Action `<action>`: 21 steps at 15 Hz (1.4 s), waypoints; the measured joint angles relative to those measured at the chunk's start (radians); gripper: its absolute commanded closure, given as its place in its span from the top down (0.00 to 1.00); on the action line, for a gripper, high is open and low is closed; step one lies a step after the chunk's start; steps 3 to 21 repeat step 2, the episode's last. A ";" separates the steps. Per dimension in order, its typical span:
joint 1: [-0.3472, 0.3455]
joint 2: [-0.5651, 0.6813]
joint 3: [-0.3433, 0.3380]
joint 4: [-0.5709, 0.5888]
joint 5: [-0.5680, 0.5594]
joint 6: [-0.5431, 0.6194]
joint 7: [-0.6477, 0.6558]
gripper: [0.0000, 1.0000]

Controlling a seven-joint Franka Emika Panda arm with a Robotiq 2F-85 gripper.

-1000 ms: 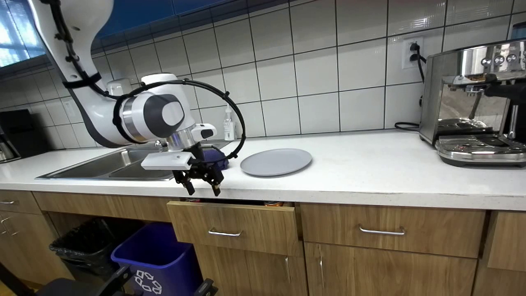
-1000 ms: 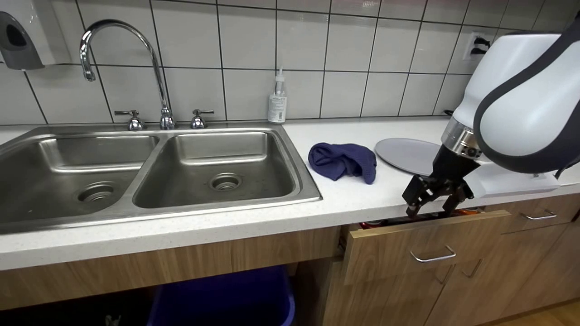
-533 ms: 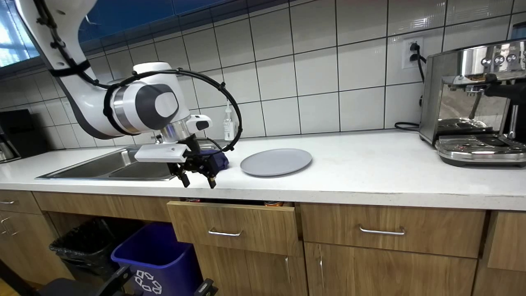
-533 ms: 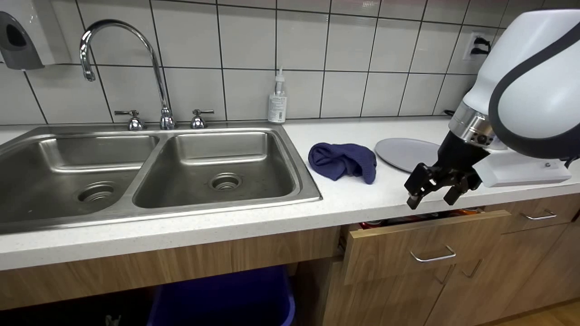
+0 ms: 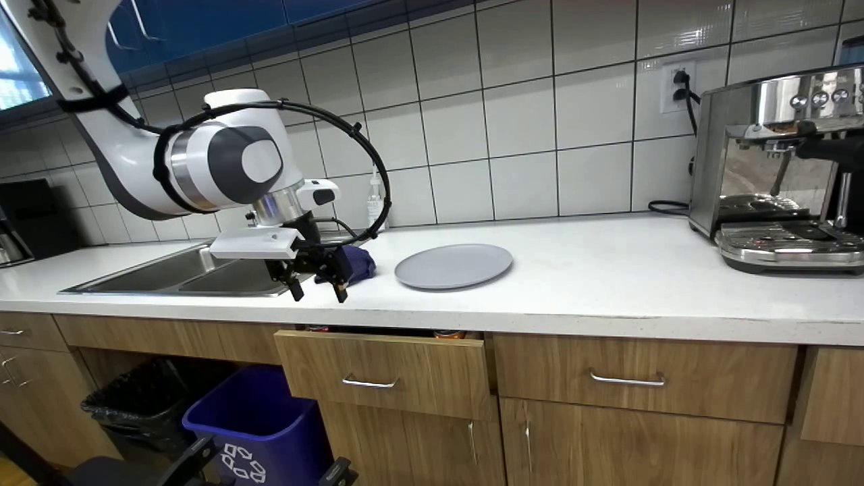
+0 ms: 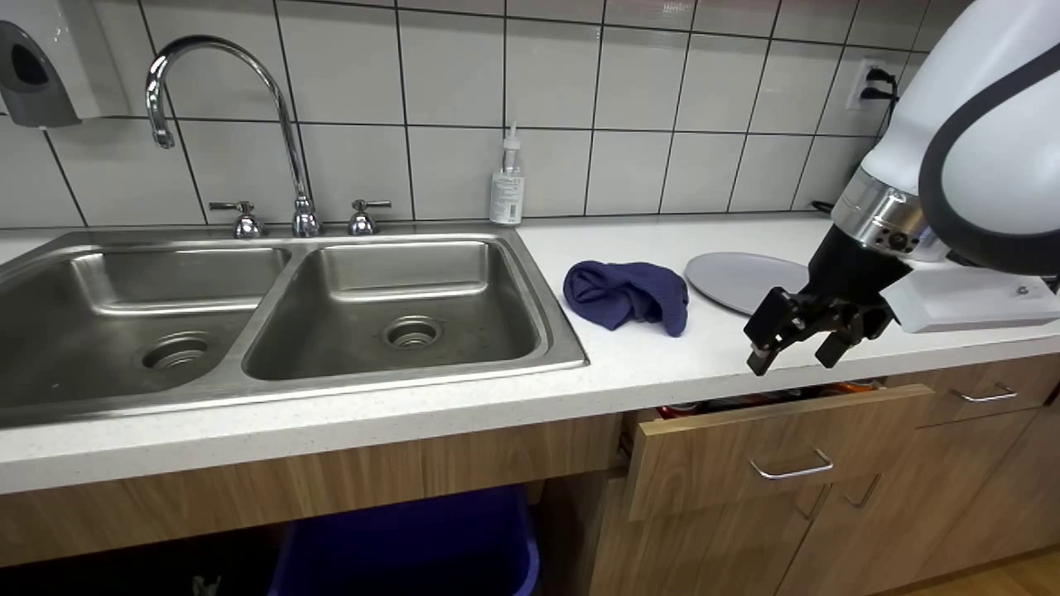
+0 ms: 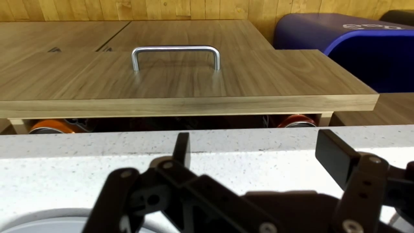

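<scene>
Jaws stand wide and empty near the front edge of the white speckled table. Below them, the rectangular, brown wood-grained drawer is already partly out, its silver bar-shaped metal handle untouched; judging by the narrow gap, neither full opening nor closing is done.

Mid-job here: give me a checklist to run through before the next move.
1. Gripper open and holding nothing: ok, jaws apart, nothing between them.
2. Drawer shut: not ok, it stands partly open.
3. Handle unobstructed: ok, nothing covers it in the wrist view.
4. Cloth clear of the gripper: ok, apart in an exterior view.
5. Plate flat on the counter: ok.
6. Drawer contents identifiable: cannot tell, only small parts show.
</scene>
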 measured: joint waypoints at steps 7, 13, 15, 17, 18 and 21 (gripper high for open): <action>-0.001 0.000 0.000 -0.001 0.000 0.000 -0.001 1.00; -0.001 0.000 0.000 -0.001 0.000 0.000 -0.001 1.00; -0.001 0.000 0.000 -0.001 0.000 0.000 -0.001 1.00; -0.001 0.000 0.000 -0.001 0.000 0.000 -0.001 1.00; -0.001 0.000 0.000 -0.001 0.000 0.000 -0.001 1.00; -0.001 0.000 0.000 -0.001 0.000 0.000 -0.001 1.00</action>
